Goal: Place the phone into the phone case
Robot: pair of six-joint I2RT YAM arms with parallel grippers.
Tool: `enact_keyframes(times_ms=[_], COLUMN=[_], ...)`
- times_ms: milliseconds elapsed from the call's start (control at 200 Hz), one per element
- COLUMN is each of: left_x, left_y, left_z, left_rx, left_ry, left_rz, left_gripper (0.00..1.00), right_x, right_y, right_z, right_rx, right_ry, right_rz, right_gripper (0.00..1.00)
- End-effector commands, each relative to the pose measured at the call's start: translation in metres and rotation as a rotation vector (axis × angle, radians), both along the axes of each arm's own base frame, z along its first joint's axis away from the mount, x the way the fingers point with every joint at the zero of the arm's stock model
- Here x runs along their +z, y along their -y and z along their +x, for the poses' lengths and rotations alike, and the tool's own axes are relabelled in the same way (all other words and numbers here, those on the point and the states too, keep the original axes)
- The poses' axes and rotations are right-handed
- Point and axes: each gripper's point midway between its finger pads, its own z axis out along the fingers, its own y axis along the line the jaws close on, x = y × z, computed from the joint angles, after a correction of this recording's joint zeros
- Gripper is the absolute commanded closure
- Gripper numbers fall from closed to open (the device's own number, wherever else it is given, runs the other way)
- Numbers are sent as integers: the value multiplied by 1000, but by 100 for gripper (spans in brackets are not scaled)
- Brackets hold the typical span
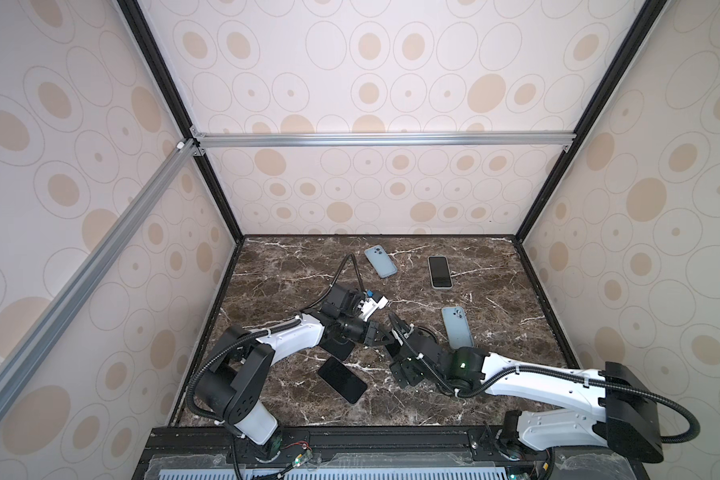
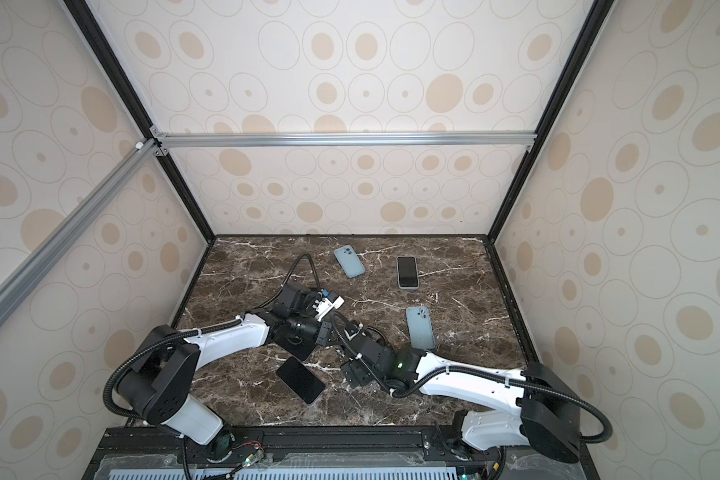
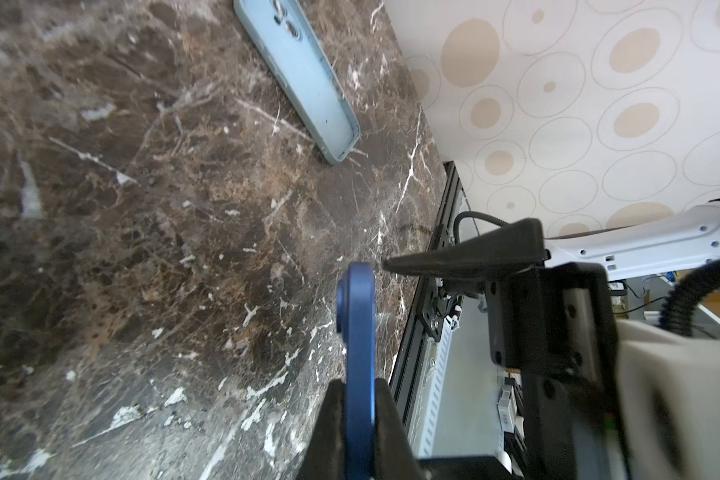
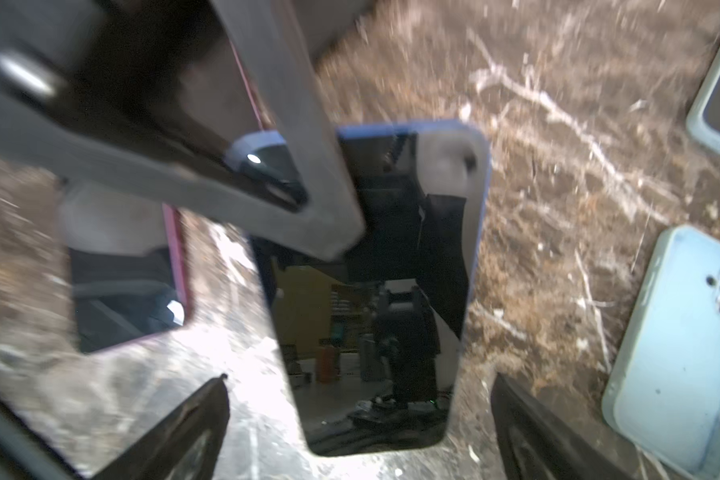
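Note:
A blue-edged phone with a dark screen hangs above the marble table. My left gripper is shut on it, pinching its faces; it shows edge-on in the left wrist view. My right gripper is open, its fingertips standing apart on either side of the phone's near end without touching it. In both top views the two grippers meet mid-table, left and right, and hide the phone. An empty light-blue phone case lies just right of them.
Another light-blue case lies open side up at the rear. A cased phone lies screen-up beside it. A dark phone lies near the front. A pink-edged phone lies partly under my left arm.

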Motion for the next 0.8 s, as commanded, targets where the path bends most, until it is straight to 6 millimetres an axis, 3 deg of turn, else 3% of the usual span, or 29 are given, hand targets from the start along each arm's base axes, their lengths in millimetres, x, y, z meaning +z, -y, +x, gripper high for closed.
enact_keyframes(times_ms=[0, 165, 235, 385, 590, 795], left_x=[86, 166, 201, 267, 323, 341], left_y=[2, -21, -29, -46, -61, -68], left_z=[19, 33, 25, -2, -36, -61], left_rx=[53, 210, 236, 249, 175, 82], left_ry=[217, 426, 511, 644, 730, 739], left_rz=[-199, -342, -438, -666, -872, -984], left_gripper=[100, 100, 100, 100, 100, 100], right_x=[74, 155, 182, 234, 278, 299], right_y=[-16, 14, 33, 57, 39, 10], right_z=[12, 24, 26, 19, -5, -19], right_rx=[8, -55, -76, -17, 211, 403], right_ry=[120, 265, 312, 400, 403, 375], right_rz=[185, 405, 522, 742, 817, 881], right_gripper=[0, 0, 1, 16, 25, 32])
